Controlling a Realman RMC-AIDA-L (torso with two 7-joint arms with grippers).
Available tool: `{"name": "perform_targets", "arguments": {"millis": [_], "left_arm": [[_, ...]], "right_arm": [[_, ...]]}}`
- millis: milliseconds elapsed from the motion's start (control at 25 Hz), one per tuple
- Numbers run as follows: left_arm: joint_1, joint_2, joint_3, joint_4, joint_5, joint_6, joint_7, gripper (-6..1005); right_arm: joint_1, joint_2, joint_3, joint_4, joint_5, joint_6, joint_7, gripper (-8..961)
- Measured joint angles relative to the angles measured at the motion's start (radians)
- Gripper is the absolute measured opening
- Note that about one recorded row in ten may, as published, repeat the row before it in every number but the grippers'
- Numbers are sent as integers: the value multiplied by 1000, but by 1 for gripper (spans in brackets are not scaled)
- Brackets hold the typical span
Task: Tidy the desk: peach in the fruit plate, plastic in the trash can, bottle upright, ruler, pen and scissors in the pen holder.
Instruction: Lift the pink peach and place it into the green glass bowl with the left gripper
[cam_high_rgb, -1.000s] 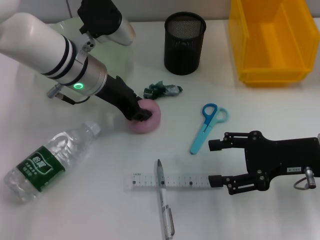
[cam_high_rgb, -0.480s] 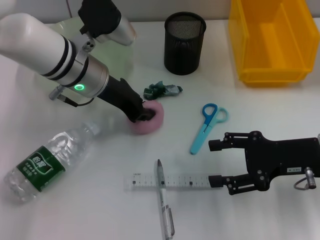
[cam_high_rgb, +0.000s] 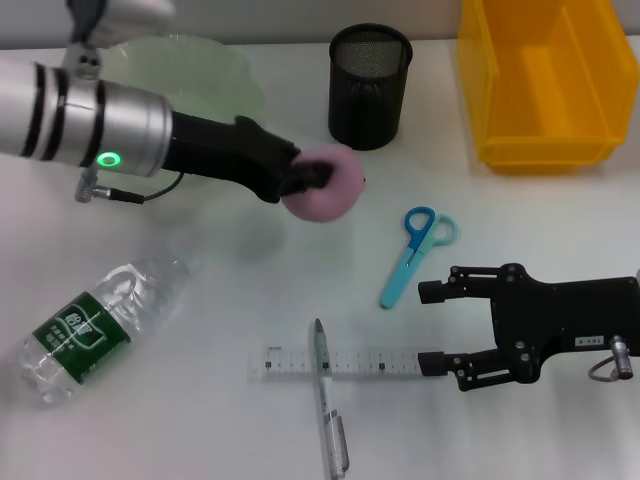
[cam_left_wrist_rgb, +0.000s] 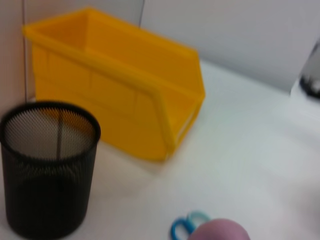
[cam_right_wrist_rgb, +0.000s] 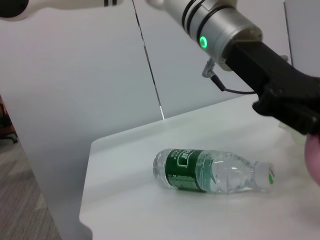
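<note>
Left gripper (cam_high_rgb: 305, 180) pinching peach (cam_high_rgb: 325, 182), lifted off table (cam_high_rgb: 200, 400), open room beside pen holder (cam_high_rgb: 369, 87); right gripper (cam_high_rgb: 432, 325) spread, idle near ruler (cam_high_rgb: 340, 363)

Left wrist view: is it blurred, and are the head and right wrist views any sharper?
Left wrist view: soft all over, the yellow bin and mesh pen holder have smeared edges. Head view: sharp, the ruler marks show; soft shadows. Right wrist view: bottle label crisp.
</note>
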Motion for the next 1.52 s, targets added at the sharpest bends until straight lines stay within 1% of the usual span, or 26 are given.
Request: {"name": "perform_targets", "arguments": {"millis": [40, 120, 160, 200, 240, 280, 320, 360, 400, 440, 520, 560, 600, 640, 680, 720, 760, 800, 1000, 1040, 1080, 1160, 1520], "left_arm": [[13, 0, -13, -6, -29, 4, 24, 140], [48, -1, -33, -33, -129, 1, 89, 120], [71, -1, -41, -67, -220, -5, 143, 110], [71, -1, -41, -67, -220, -5, 143, 99], [89, -1, -62, -122, -317, -13, 207, 88], [96, -1, -77, -159, -371, -17, 252, 86], [96, -1, -77, -159, -371, -17, 252, 83], [102, -1, -113, -238, -452, -27, 333, 81], [102, -1, -113, -238, -452, -27, 333, 78], [103, -2, -133, -275, -488, -37, 375, 76], [104, -6, -159, -327, -533, -74, 436, 71], [104, -9, -173, -375, -589, -133, 508, 71], [104, -9, -173, -375, -589, -133, 508, 71], [103, -9, -174, -413, -649, -194, 577, 71], [101, -10, -173, -430, -678, -225, 606, 71], [101, -10, -173, -430, -678, -225, 606, 71], [95, -10, -173, -453, -730, -290, 648, 71], [95, -10, -173, -453, -730, -290, 648, 72], [93, -12, -175, -460, -785, -426, 675, 72], [93, -12, -175, -465, -802, -471, 678, 72], [93, -12, -175, -465, -802, -471, 678, 73], [93, -13, -174, -470, -821, -512, 693, 76], [95, -14, -174, -473, -823, -528, 702, 91]], "right_arm": [[1, 0, 0, 0, 0, 0, 0, 824], [2, 0, 0, 0, 0, 0, 0, 824], [4, 0, 0, 0, 0, 0, 0, 824], [4, 0, 0, 0, 0, 0, 0, 824], [4, 0, 0, 0, 0, 0, 0, 824], [4, 0, 0, 0, 0, 0, 0, 824], [4, 1, 0, 0, 0, 0, 0, 824], [5, 1, 0, 0, 0, 0, 0, 824], [5, 1, 0, 0, 0, 0, 0, 824], [5, 1, 0, 0, 0, 0, 0, 824], [5, 2, 1, 0, 0, 0, 0, 824], [5, 2, 1, 0, 0, 0, 1, 824], [5, 2, 1, 0, 0, 0, 1, 824], [5, 3, 2, 0, 0, 0, 3, 824], [5, 3, 2, 0, 0, 0, 3, 824], [6, 4, 2, 0, 0, 0, 5, 824], [6, 3, 3, 0, 0, 0, 7, 824], [6, 3, 3, 0, 0, 0, 7, 824], [6, 4, 7, 0, 0, -1, 9, 824], [6, 5, 8, 0, 0, -1, 9, 824], [6, 5, 8, 0, 0, 0, 10, 824], [6, 6, 8, 0, 0, 0, 10, 824], [7, 7, 8, 0, 0, 0, 11, 824]]}}
